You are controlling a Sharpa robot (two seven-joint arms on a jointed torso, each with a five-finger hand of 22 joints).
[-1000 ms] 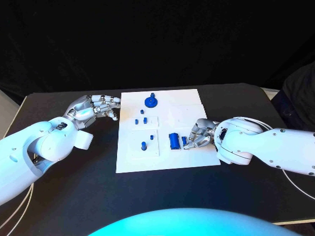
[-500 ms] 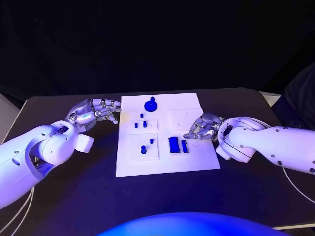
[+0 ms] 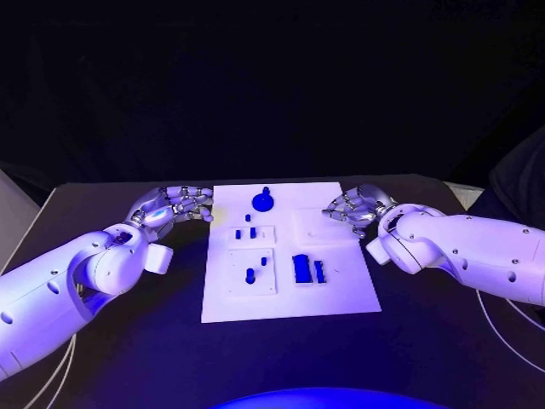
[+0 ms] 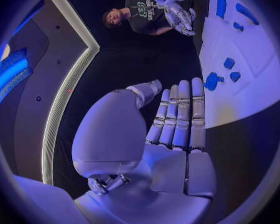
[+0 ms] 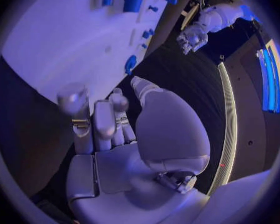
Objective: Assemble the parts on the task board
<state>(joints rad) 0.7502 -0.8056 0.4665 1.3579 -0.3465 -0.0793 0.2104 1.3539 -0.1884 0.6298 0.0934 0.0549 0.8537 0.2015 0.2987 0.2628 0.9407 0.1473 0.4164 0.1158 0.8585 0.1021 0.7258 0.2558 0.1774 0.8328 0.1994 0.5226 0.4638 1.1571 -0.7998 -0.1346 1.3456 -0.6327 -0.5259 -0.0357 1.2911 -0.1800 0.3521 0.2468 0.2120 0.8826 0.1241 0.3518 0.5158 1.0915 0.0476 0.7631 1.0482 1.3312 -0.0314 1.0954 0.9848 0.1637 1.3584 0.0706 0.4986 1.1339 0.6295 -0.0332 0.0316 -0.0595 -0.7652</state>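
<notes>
No writing could be read on the task board (image 3: pixel 347 290). Nothing was held: left hand (image 3: pixel 177 204) fingers straight and together, right hand (image 3: pixel 352 207) fingers curled.

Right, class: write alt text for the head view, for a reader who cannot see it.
A white task board lies mid-table with small blue parts on it. The robot's left hand sits at the board's left edge and its right hand at its right edge, neither holding a part.
</notes>
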